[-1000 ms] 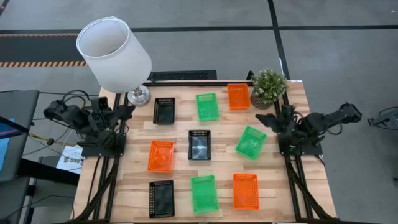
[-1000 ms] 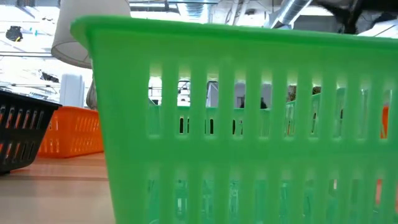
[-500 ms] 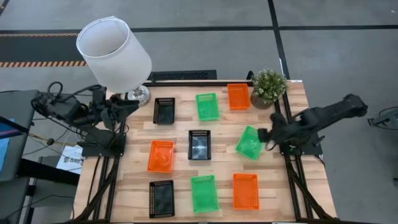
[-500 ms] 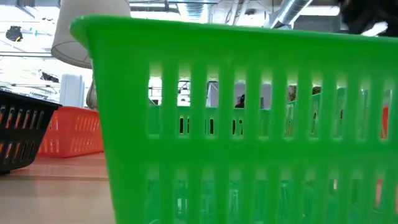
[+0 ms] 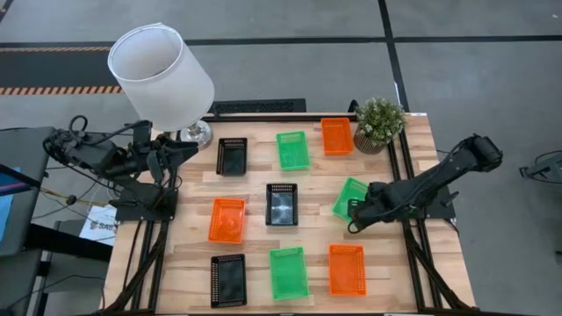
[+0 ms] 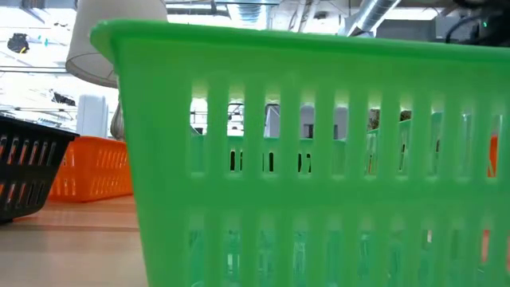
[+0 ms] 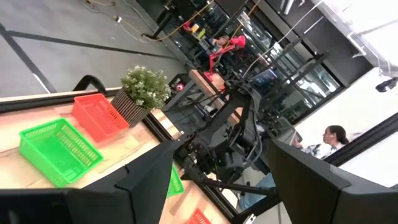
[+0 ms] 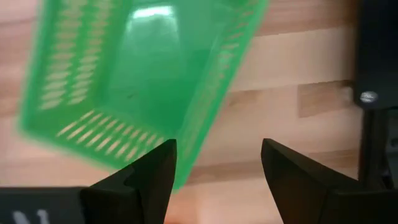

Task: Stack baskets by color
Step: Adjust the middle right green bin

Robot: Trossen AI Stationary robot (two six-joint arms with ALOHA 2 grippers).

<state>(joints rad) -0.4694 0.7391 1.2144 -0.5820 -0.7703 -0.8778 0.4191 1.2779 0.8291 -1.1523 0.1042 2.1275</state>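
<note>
The right claw (image 5: 353, 216), spread wide and empty, hovers at the tilted green basket (image 5: 353, 197) on the tabletop's (image 5: 255, 263) right side. The basket looks light, slick, thin-walled; pinch its rim.

A light wooden slatted desk (image 5: 255, 263) stands on a grey floor (image 5: 457, 79) crossed by dark lines and a striped hazard band (image 5: 53, 89). A white-shaded lamp (image 5: 161, 75) rises at the desk's far left corner, a potted plant (image 5: 379, 123) at its far right corner. Overhead, silver ducting (image 6: 368, 16) runs under bright ceiling lights.
</note>
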